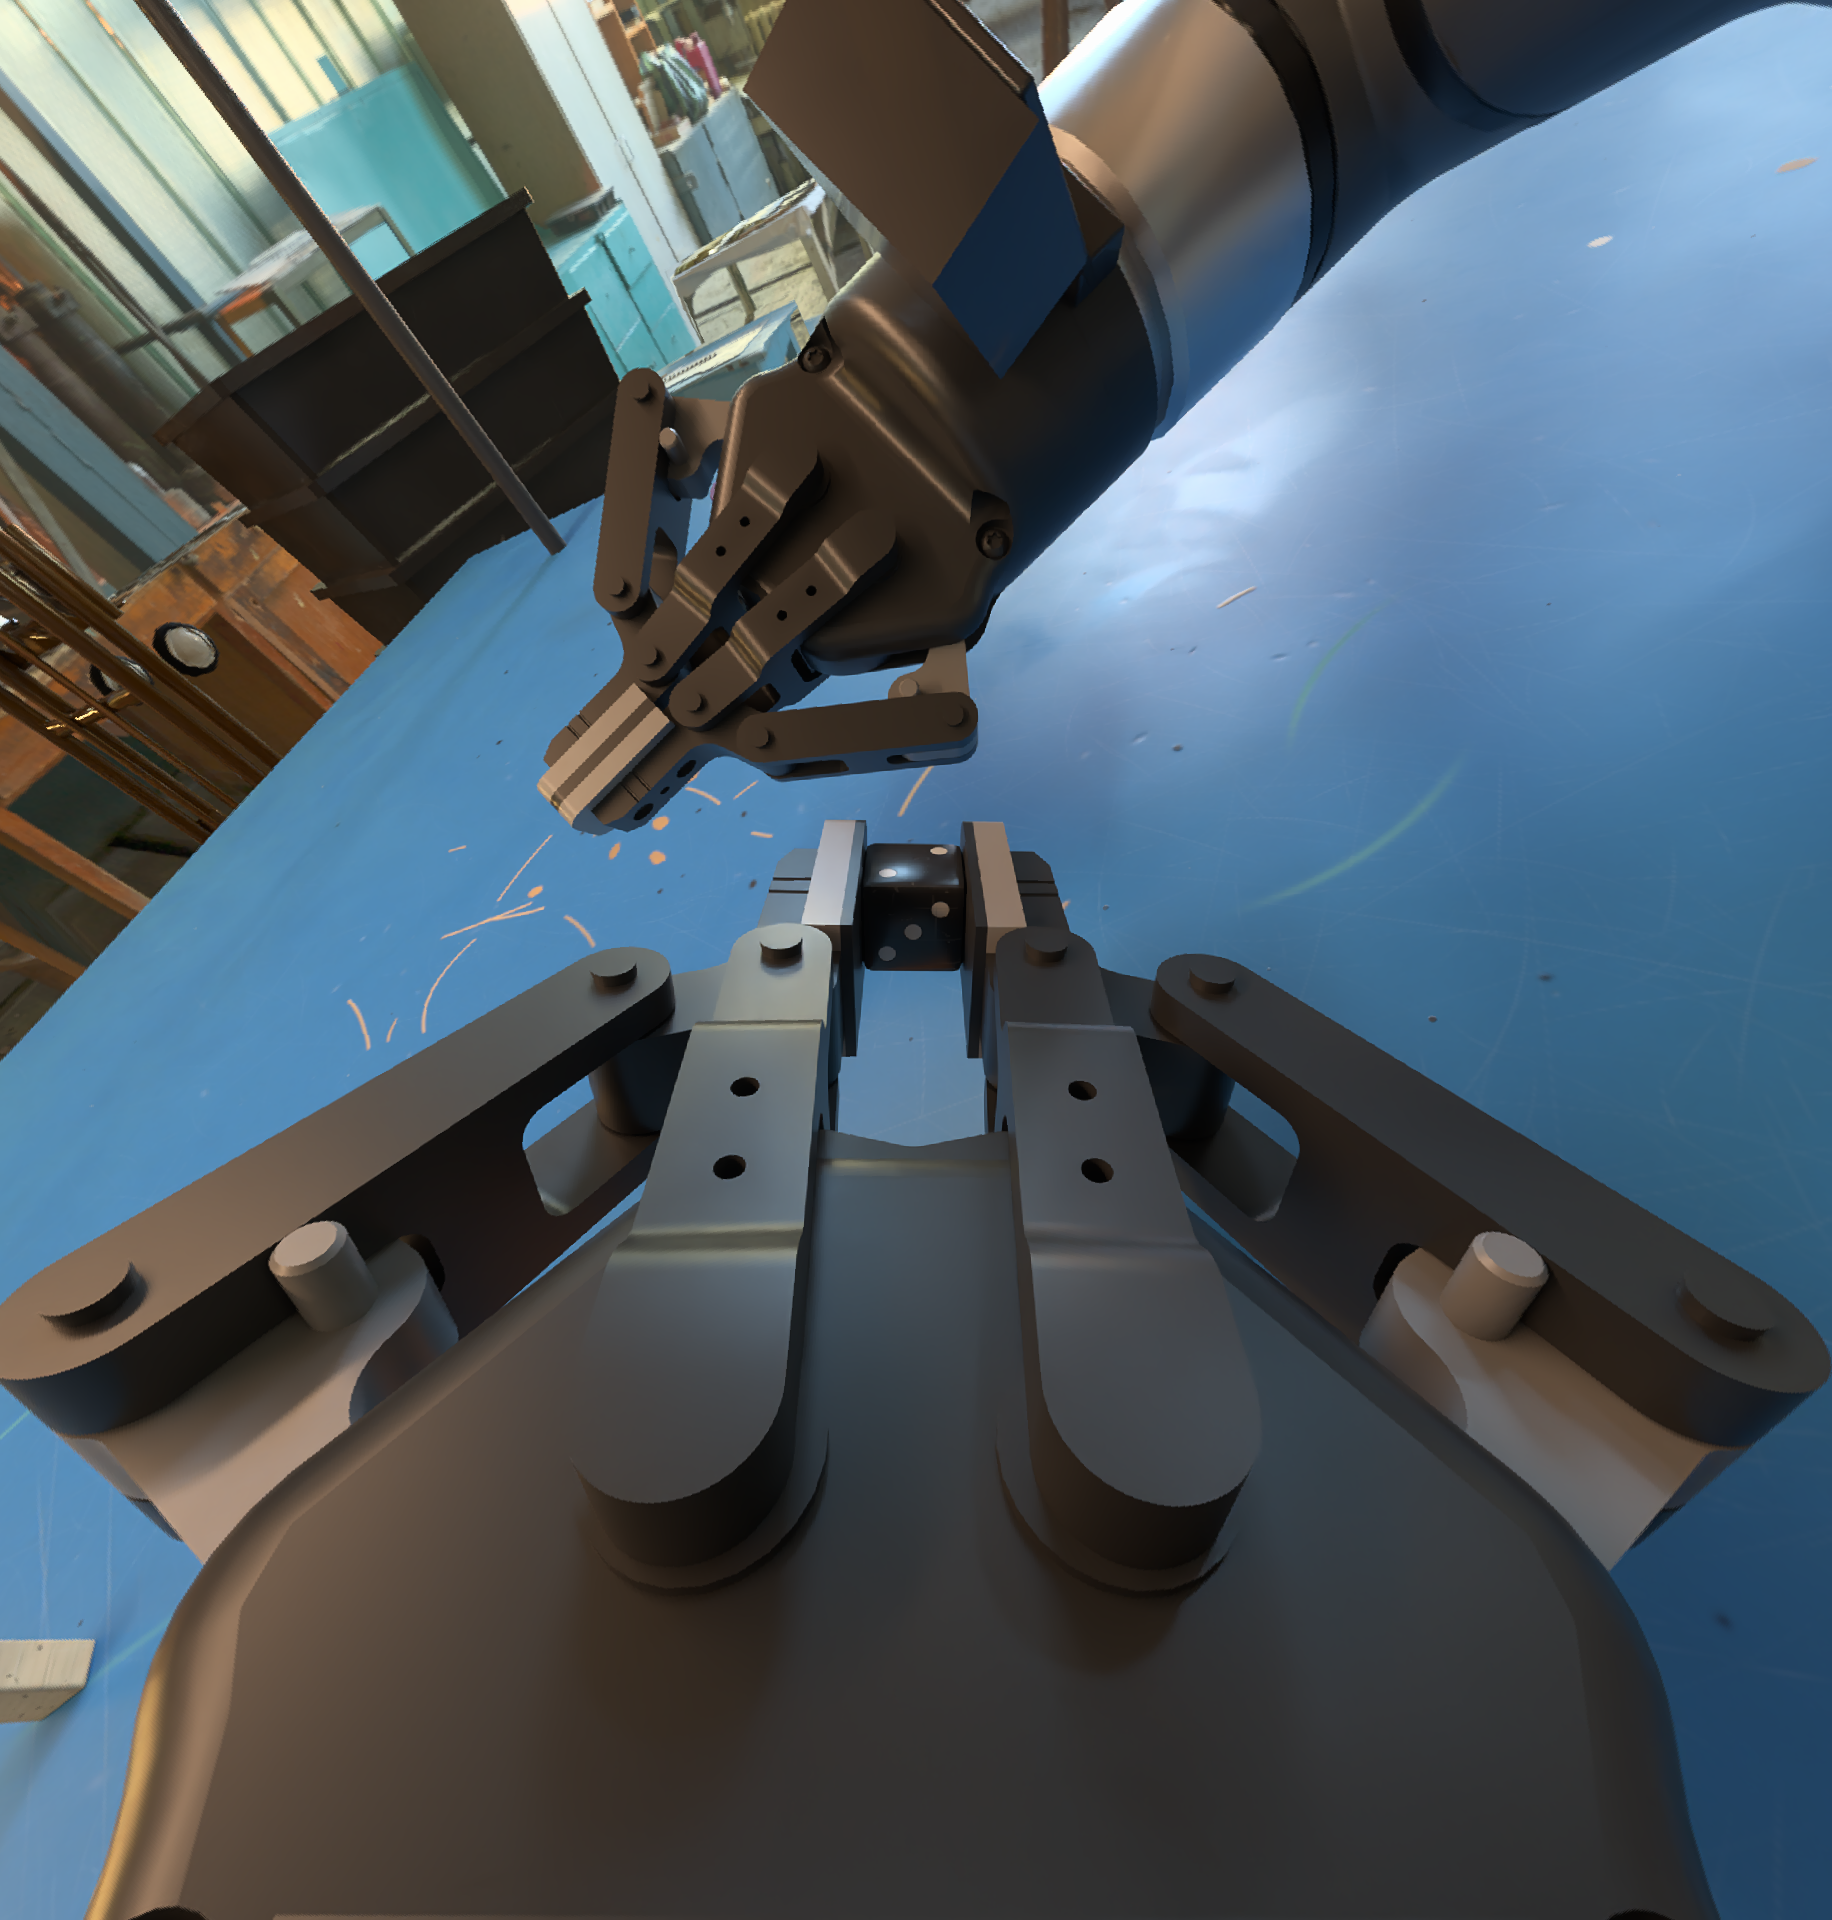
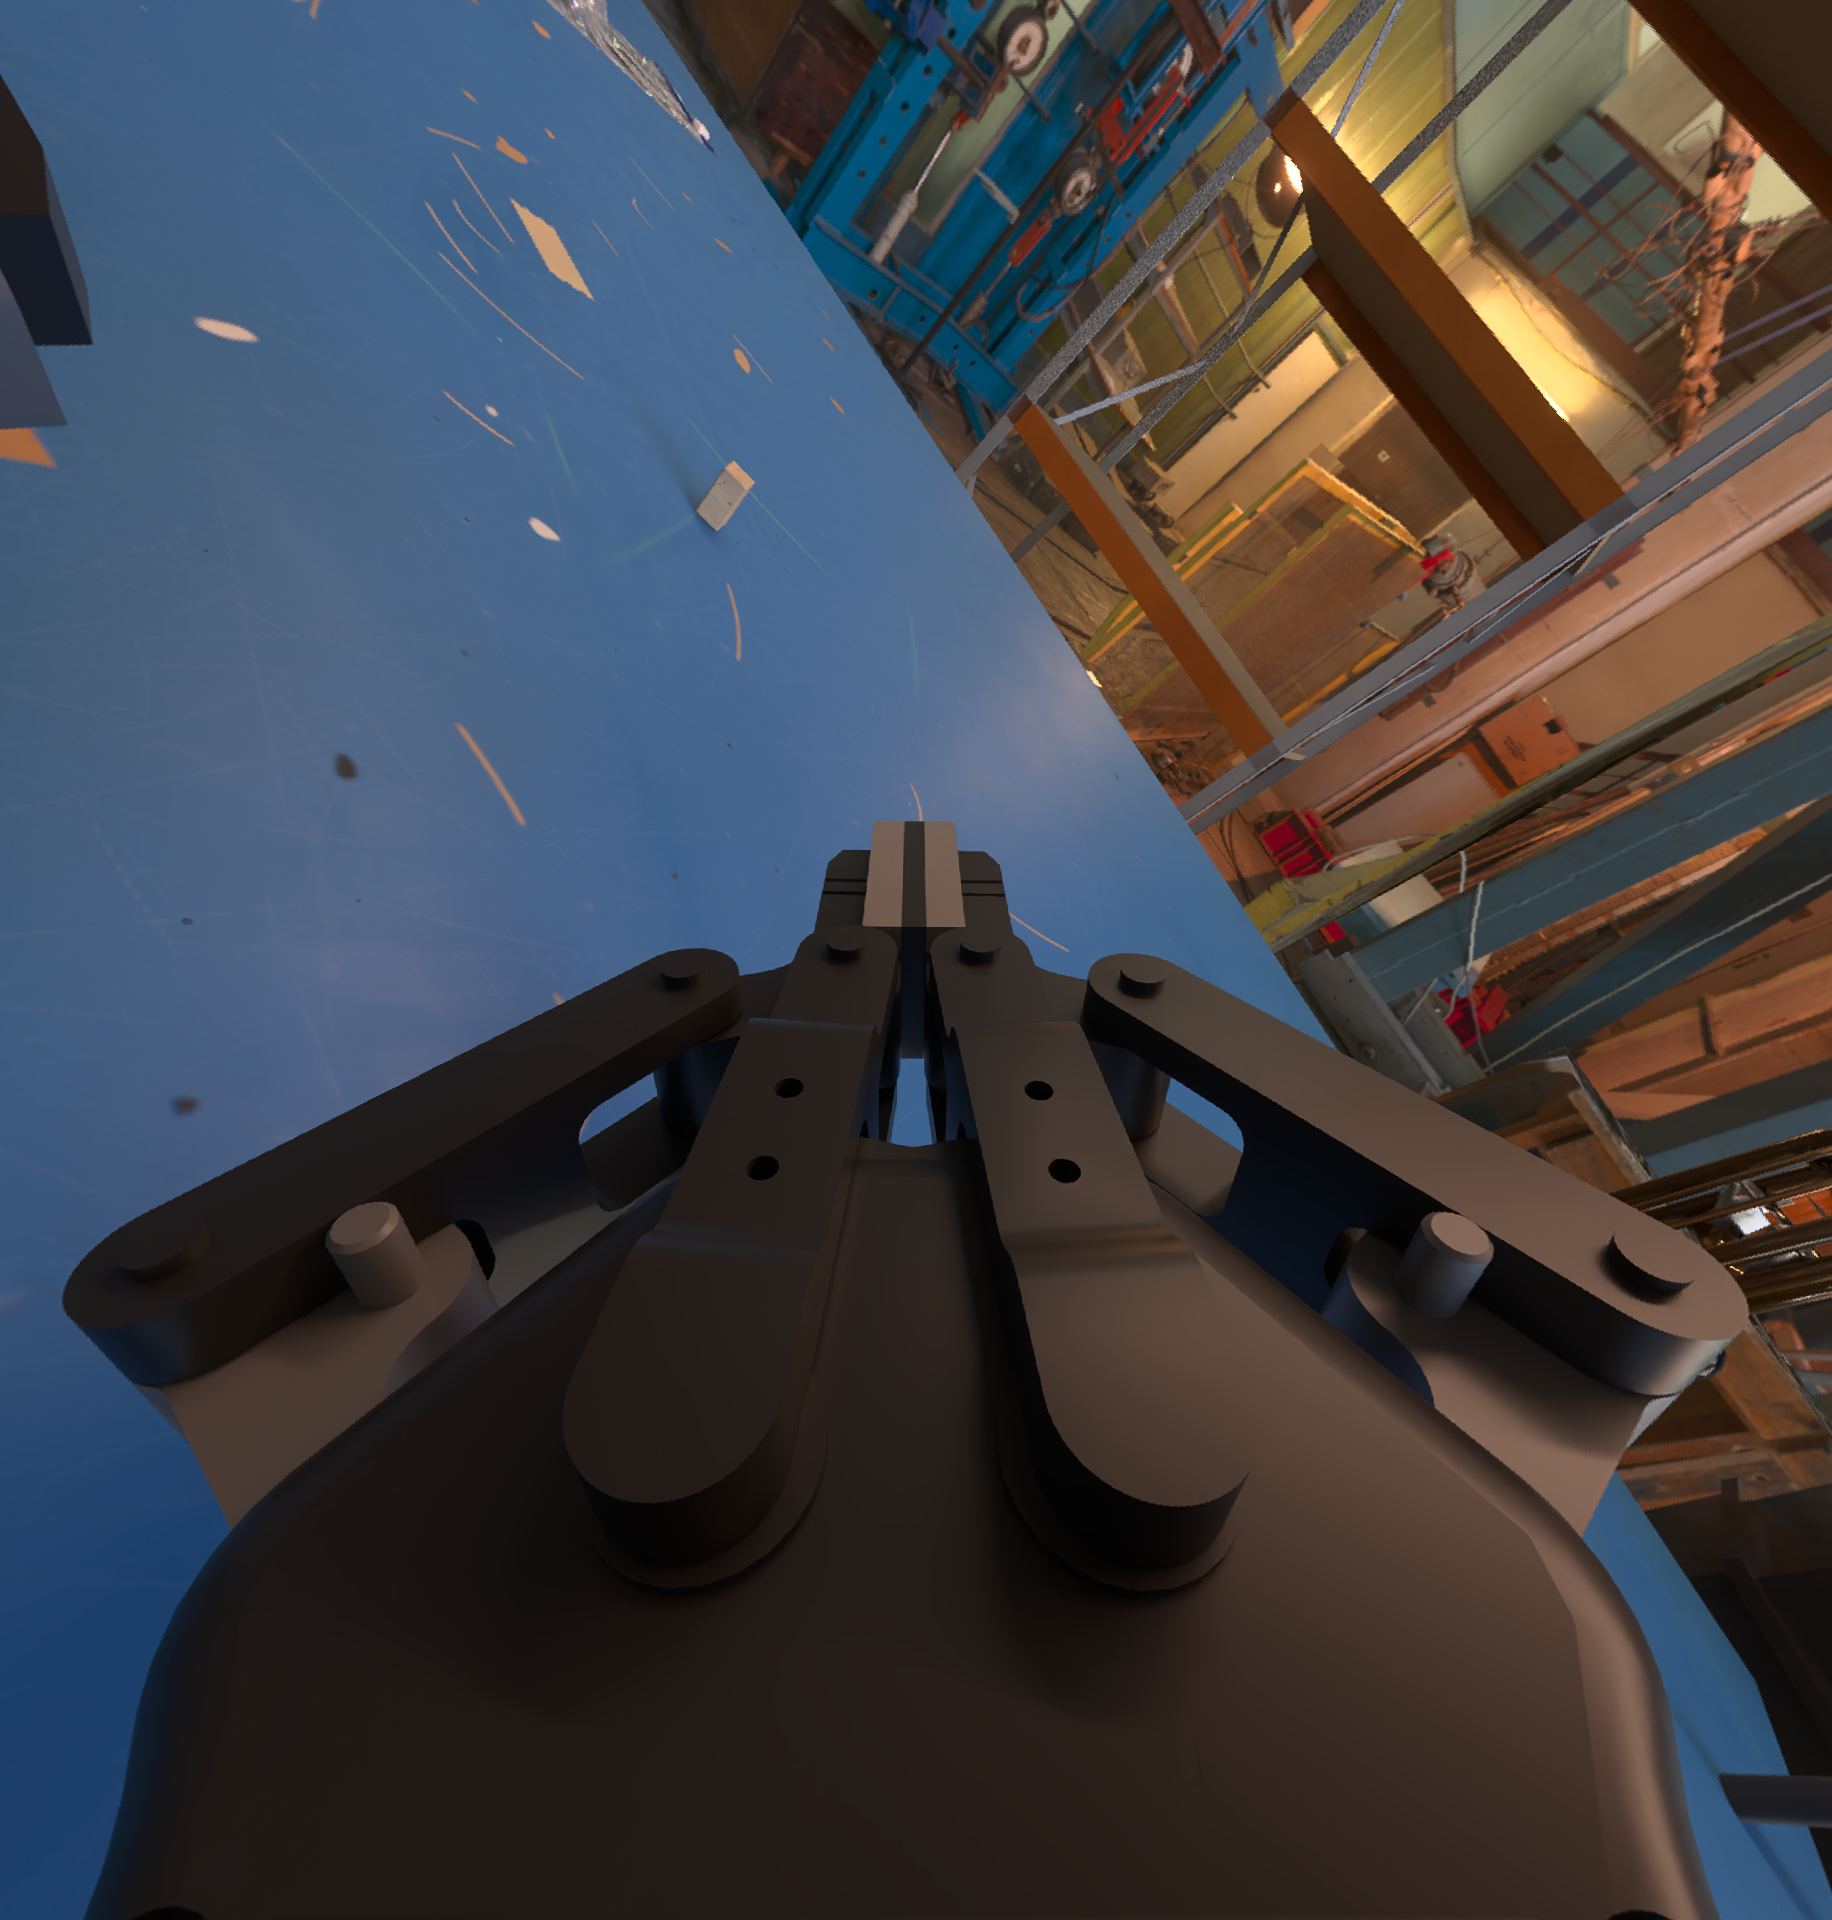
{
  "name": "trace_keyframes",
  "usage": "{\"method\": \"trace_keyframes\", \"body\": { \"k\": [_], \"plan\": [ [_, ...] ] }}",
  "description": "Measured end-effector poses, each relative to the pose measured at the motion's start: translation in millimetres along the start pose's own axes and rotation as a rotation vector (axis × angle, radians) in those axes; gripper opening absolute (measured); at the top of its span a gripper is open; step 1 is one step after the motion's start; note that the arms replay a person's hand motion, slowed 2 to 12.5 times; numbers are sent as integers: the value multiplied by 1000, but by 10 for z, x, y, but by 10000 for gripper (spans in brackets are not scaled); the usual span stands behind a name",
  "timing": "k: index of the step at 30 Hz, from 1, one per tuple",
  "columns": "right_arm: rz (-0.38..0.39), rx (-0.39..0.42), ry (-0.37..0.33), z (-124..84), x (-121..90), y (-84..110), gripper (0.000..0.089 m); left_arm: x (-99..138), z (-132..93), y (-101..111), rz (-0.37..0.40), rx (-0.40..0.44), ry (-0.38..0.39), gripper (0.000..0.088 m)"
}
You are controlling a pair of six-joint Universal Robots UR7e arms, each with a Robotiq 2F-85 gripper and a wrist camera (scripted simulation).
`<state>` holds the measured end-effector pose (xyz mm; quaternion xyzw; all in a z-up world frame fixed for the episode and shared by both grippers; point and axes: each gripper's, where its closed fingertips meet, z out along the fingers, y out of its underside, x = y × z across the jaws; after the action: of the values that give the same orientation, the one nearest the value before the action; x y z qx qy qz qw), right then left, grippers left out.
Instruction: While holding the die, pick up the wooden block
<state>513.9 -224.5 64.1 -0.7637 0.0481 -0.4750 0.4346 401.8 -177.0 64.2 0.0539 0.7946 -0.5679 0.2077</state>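
Left tool (image 1: 913, 902) clamps the die (image 1: 913, 906). Right tool (image 2: 913, 875) is clenched empty. The wooden block (image 2: 726, 496) lies on the tabletop (image 2: 268, 623) well ahead of it, upper-left of centre in the right wrist view.

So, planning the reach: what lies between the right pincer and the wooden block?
Only bare, scratched blue table separates the shut right pincer from the small pale wooden block, per the right wrist view.

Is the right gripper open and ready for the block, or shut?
Shut and empty. The right gripper has its pads pressed together with nothing between them; the wooden block lies apart on the blue table.
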Motion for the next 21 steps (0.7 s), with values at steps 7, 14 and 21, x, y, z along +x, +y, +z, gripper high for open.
{"method": "trace_keyframes", "body": {
  "k": [7,14,21],
  "plan": [
    [-2,-1,-1,0,-2,1,0,4,4,7,-3,-4,4,159],
    [-6,-3,-2,2,-8,3,0,10,9,10,3,-8,5,159],
    [-12,-5,-4,4,-14,4,0,14,10,10,8,-9,5,159]
  ]
}}
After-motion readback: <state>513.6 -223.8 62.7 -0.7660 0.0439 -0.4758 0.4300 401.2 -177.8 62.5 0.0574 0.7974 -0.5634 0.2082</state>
